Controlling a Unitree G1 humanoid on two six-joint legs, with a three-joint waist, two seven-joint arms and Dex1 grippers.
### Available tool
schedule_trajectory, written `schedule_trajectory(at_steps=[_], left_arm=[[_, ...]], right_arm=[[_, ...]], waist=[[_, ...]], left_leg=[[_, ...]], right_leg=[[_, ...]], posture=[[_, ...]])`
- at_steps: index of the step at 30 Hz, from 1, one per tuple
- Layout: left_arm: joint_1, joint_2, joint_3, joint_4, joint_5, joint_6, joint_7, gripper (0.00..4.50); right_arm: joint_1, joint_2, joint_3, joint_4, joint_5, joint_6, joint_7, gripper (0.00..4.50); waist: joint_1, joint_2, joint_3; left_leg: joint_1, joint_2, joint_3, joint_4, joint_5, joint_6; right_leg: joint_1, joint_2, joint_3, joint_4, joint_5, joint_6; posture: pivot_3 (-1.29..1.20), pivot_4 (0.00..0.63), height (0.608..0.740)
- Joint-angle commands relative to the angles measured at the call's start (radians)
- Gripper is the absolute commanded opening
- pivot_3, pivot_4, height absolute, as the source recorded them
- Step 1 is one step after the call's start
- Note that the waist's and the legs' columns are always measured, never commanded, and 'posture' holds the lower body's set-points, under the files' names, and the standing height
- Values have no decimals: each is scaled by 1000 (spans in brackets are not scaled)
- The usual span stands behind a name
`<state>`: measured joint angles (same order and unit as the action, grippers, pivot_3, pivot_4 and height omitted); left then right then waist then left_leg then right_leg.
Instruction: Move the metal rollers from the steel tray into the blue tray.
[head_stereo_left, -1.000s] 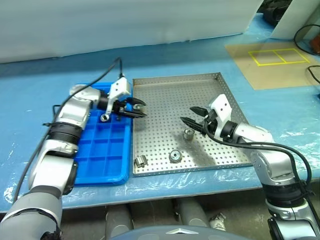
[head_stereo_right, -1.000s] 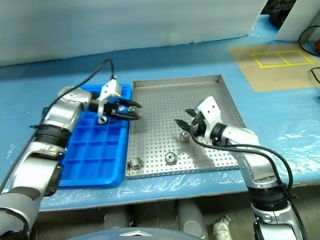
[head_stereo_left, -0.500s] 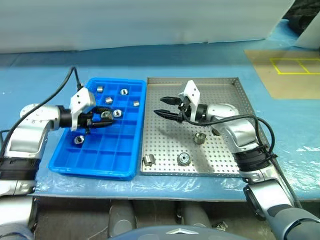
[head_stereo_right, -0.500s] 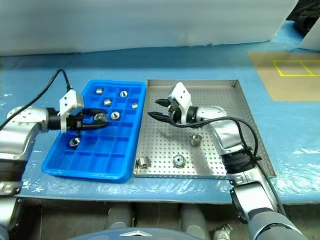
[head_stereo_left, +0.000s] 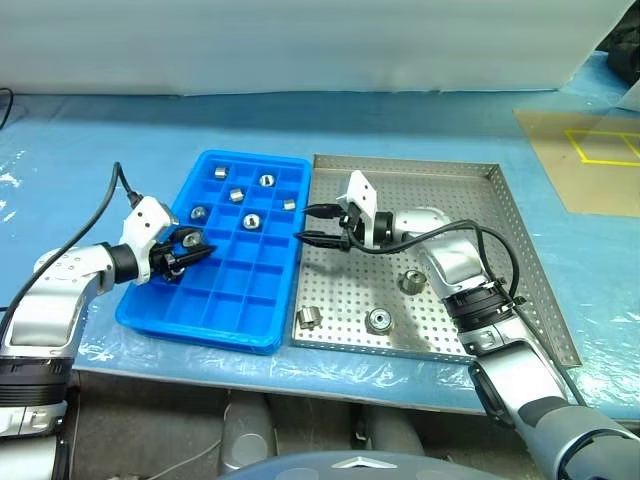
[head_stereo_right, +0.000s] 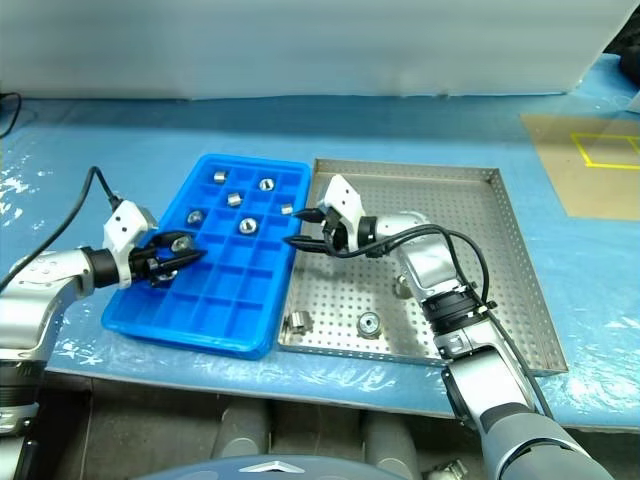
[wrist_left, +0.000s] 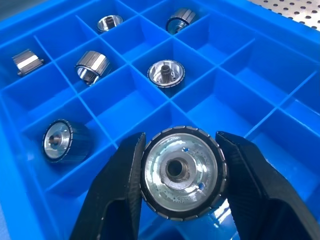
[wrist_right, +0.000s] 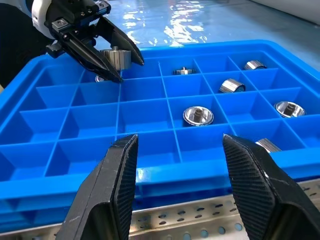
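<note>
Left gripper (wrist_left: 180, 170): my two black fingers are clenched on a roller (wrist_left: 182, 172), one finger pressing each side of its ribbed rim, its bored face turned toward my wrist camera.
Where I hold it: in the left eye view, at the left of the frame, just over the left edge of the blue tray (head_stereo_left: 262, 340), above the compartments and not set down in one.
Right gripper (wrist_right: 182, 150): my fingers stand well apart with nothing between them and touch nothing.
Where it hangs: at centre frame in the left eye view, tips over the seam where the blue tray meets the steel tray (head_stereo_left: 500, 250), pointing toward the blue tray.
Blue tray: left of centre, long side against the steel tray's left rim; six rollers lie in compartments of its upper half, one to a compartment.
Steel tray: right of centre; three rollers lie on its perforated floor in the lower half, one near the lower left corner (head_stereo_left: 307, 318), one at lower centre (head_stereo_left: 379, 320), one just above and right of that (head_stereo_left: 410, 282).
</note>
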<state>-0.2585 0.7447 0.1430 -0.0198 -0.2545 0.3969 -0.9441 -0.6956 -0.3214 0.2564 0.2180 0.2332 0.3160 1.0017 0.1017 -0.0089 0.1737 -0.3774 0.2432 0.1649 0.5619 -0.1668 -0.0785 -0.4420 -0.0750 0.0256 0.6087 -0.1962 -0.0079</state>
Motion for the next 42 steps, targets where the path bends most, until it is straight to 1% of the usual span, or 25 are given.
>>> schedule_trajectory(at_steps=[1, 6, 11, 12, 14, 16, 17, 21, 24, 27, 29, 32, 36, 37, 39, 42], left_arm=[[-43, -20, -25, 68, 31, -63, 32, 1946], [-73, -38, -70, 148, 61, -112, 33, 1946], [-137, -85, -70, 212, 25, -95, 26, 1946], [-144, -89, -74, 216, 27, -97, 22, 2614], [-155, -100, -87, 223, 40, -111, 27, 3178], [-171, -108, -99, 239, 45, -106, 28, 3923], [-175, -105, -108, 243, 50, -104, 19, 4222], [-190, -112, -131, 243, 55, -120, 6, 4222], [-209, -117, -153, 205, 36, -98, -24, 4222], [-250, -138, -177, 162, -5, -47, -73, 4222], [-294, -164, -198, 171, -16, -37, -101, 4222], [-371, -212, -236, 262, 18, -87, -116, 4222], [-481, -296, -277, 389, 25, -142, -162, 4222], [-497, -310, -280, 406, 25, -150, -173, 4222], [-538, -353, -290, 453, 26, -165, -195, 4222], [-622, -435, -310, 596, 62, -252, -190, 4222]], right_arm=[[2, -10, -23, -44, 2, -13, -1, 2725], [24, -27, -33, -69, 2, -1, -10, 2725], [34, -30, -38, -86, -4, -1, -36, 2725], [35, -31, -39, -89, -4, 0, -40, 2725], [38, -33, -40, -95, -2, 3, -45, 2725], [44, -36, -42, -105, 0, 8, -51, 2725], [47, -38, -43, -109, 1, 10, -53, 2725], [64, -44, -54, -134, 1, 24, -68, 2725], [80, -54, -69, -166, 12, 46, -80, 2725], [92, -90, -94, -223, 21, 74, -79, 2725], [98, -114, -118, -261, 38, 104, -84, 2725], [127, -147, -151, -308, 45, 136, -108, 2725], [210, -189, -208, -402, 49, 187, -168, 2725], [224, -195, -217, -420, 53, 198, -178, 2725], [271, -209, -244, -476, 60, 226, -206, 2725], [343, -225, -292, -563, 69, 274, -258, 2725]], waist=[[0, 0, 0], [-3, 0, 0], [-3, 0, 0], [-1, 0, 0], [2, 0, 0], [1, 0, 0], [-1, -1, -1], [-10, -1, -1], [-12, -1, -1], [-12, -1, -1], [-7, -1, -1], [-15, -1, -1], [-36, -1, -1], [-43, -2, -1], [-65, -2, -1], [-86, -2, -1]], left_leg=[[0, 0, 0, 0, 0, 0], [-1, 0, 0, 0, 0, 0], [0, 0, -1, 0, 1, -1], [0, 0, -1, 0, 1, -2], [0, -1, -1, 1, 1, -2], [0, -2, -1, 2, 1, -2], [0, -2, -1, 2, 1, -2], [0, -1, -2, 2, 1, -2], [0, 0, -2, 1, 1, -2], [-1, 0, -2, 1, 1, -2], [-1, -1, -2, 1, 1, -2], [-1, -2, -1, 3, 1, -2], [1, -2, -1, 3, 1, -2], [1, -2, -1, 3, 1, -2], [1, -3, -1, 3, 1, -1], [1, -2, -1, 3, 0, 0]], right_leg=[[0, 0, 0, 0, 0, 0], [0, 0, 0, 0, 0, 0], [0, 0, 0, 1, 0, 0], [0, 0, 0, 2, 0, 0], [1, 0, 0, 3, 0, 0], [2, -1, 1, 4, 0, 0], [2, -1, 1, 4, 0, 0], [1, 0, 1, 4, 0, 0], [0, 0, 1, 3, 0, 0], [0, 1, 1, 2, 0, 0], [0, 0, 1, 2, 0, 0], [2, 0, 2, 2, 0, 0], [4, 0, 3, 1, 0, 0], [3, 0, 3, 1, 0, 0], [3, 1, 4, 0, 1, 1], [3, 2, 4, -1, 1, 1]], posture=[[128, 150, 740], [95, 150, 740], [66, 150, 740], [61, 150, 740], [50, 150, 740], [42, 150, 740], [36, 150, 740], [2, 150, 740], [-22, 150, 740], [-91, 150, 740], [-131, 150, 740], [-196, 150, 740], [-266, 150, 740], [-331, 150, 740], [-374, 150, 740], [-458, 150, 740]])
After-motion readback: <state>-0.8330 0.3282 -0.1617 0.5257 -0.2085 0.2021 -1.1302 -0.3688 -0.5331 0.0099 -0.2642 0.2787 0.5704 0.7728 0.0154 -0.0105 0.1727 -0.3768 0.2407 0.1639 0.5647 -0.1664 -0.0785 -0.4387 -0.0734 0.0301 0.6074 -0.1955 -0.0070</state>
